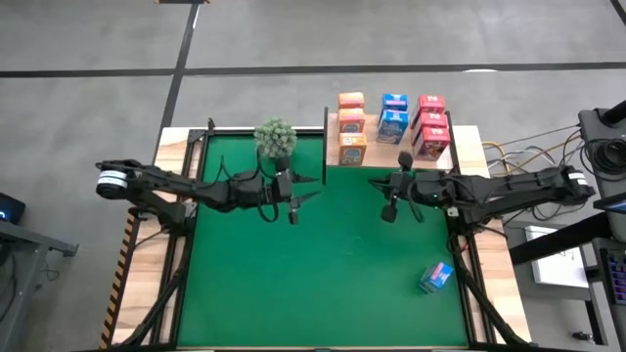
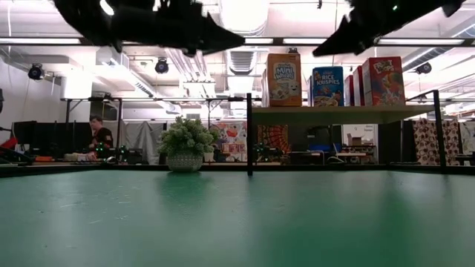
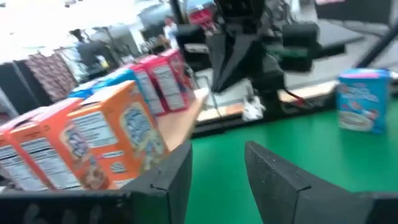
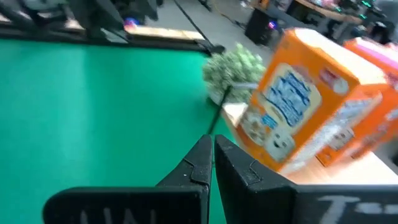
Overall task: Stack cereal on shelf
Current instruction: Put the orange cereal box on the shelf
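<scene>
The wooden shelf [image 1: 469, 147] stands at the far right of the green mat, with black posts. On it stand three orange cereal boxes [image 1: 351, 127], two blue ones [image 1: 393, 117] and three red-pink ones [image 1: 430, 122]. One more blue box [image 1: 437, 278] stands upright on the mat at the near right; it also shows in the left wrist view [image 3: 364, 99]. My left gripper [image 1: 301, 198] hovers open and empty over the mat's middle, left of the shelf. My right gripper [image 1: 388, 196] hovers shut and empty just in front of the shelf, its fingertips together in its wrist view [image 4: 213, 158].
A round green fuzzy plant [image 1: 276, 137] in a pot stands at the mat's far edge, left of the shelf's left post [image 2: 249, 133]. Cables and equipment lie beyond the table's right edge. A person sits in the room behind [image 2: 96, 137].
</scene>
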